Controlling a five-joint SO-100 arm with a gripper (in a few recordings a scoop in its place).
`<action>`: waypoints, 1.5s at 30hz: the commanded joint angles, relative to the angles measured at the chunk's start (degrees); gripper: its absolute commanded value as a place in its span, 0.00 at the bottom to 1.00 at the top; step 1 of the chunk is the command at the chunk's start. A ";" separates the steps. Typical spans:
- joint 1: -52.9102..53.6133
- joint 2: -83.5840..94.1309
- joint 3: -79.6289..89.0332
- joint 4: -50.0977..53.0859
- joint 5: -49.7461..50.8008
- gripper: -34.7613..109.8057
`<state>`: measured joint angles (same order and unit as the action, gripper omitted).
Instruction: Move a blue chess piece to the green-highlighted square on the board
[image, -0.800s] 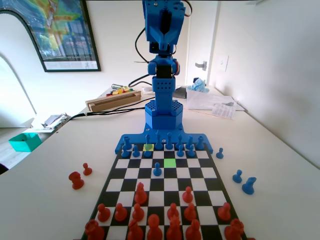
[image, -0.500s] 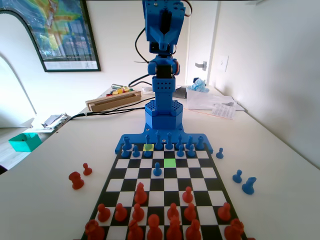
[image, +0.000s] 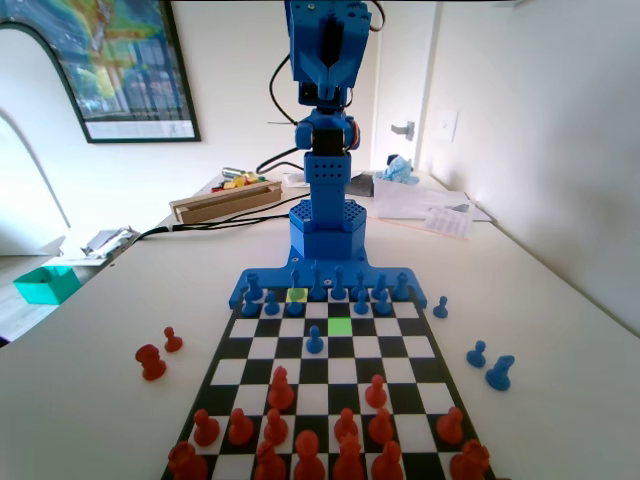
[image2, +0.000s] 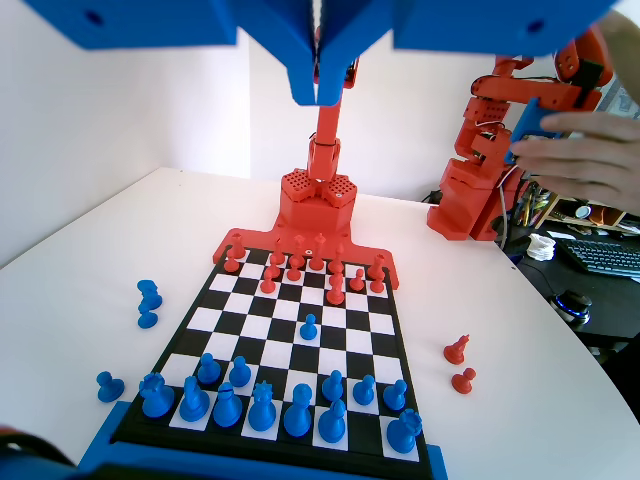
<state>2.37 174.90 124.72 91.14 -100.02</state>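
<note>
End effector (image2: 318, 85) jaws together, high above board (image2: 290, 345) w/ blue and red pieces.

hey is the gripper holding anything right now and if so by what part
Nothing is held. In the wrist view the gripper hangs high above the board, its jaws closed together with nothing between them.

This looks like a home office or hobby room with plain white walls. A framed colourful poster (image: 120, 65) hangs above a broad white table (image: 560, 330) carrying loose printed papers (image: 430, 210), a shallow wooden tray (image: 225, 200) and black cables (image: 200, 228). A black computer keyboard (image2: 605, 256) lies at the table's edge.
</note>
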 joint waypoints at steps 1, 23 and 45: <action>-0.35 0.18 0.18 -1.05 -0.88 0.25; -1.32 0.18 0.18 -1.14 -0.97 0.27; 0.53 -15.47 -16.79 14.94 -11.25 0.25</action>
<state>1.32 163.56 114.08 103.89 -106.35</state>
